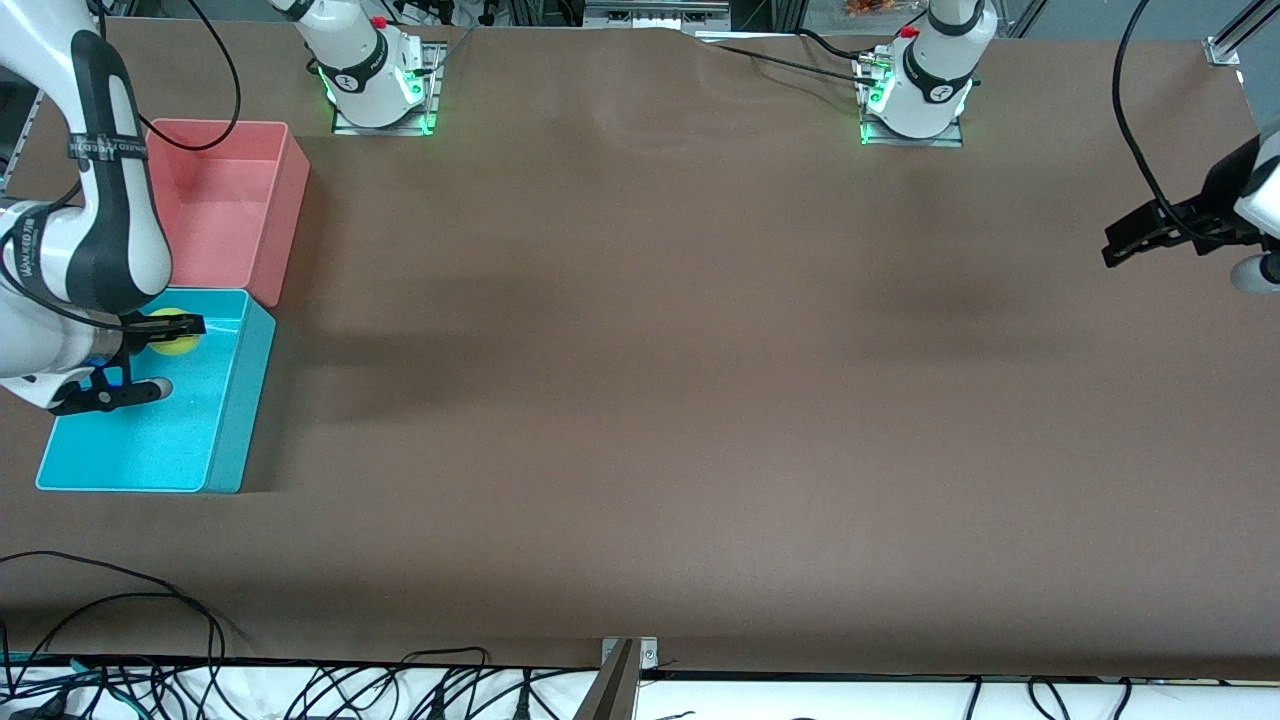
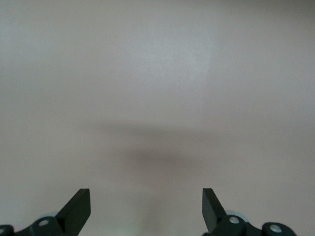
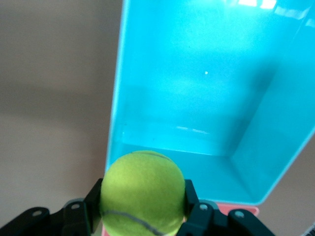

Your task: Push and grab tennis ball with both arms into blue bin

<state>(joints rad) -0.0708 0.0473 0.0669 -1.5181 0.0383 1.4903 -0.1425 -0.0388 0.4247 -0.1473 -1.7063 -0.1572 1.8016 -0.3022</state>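
- My right gripper (image 3: pixel 142 209) is clamped on the tennis ball (image 3: pixel 142 191), one finger on each side at about its widest line; the ball fills the gap between them.
- In the front view the ball (image 1: pixel 175 333) hangs in that right gripper (image 1: pixel 170 330) over the blue bin (image 1: pixel 225 440), above the part of it closest to the pink bin (image 1: pixel 285 220). I judge it is not yet resting on the bin floor.
- How I expect the ball to handle: light, springy and felt-covered. The fuzz gives the fingers good friction, so a pinch across the middle should hold without much squeeze. A grip off the widest line could let it pop out, since it is round.
- I expect it to bounce and roll once freed. The bin walls look smooth and tall enough to catch it, so I would let go low inside the bin, away from the rim.
- The blue bin sits at the right arm's end of the table, touching or just beside the pink bin, and nearer the front camera than it.
- My left gripper (image 2: pixel 146 211) waits with fingers spread wide and nothing between them, over bare table (image 1: pixel 700 400) at the left arm's end (image 1: pixel 1130 245), well apart from the bins.
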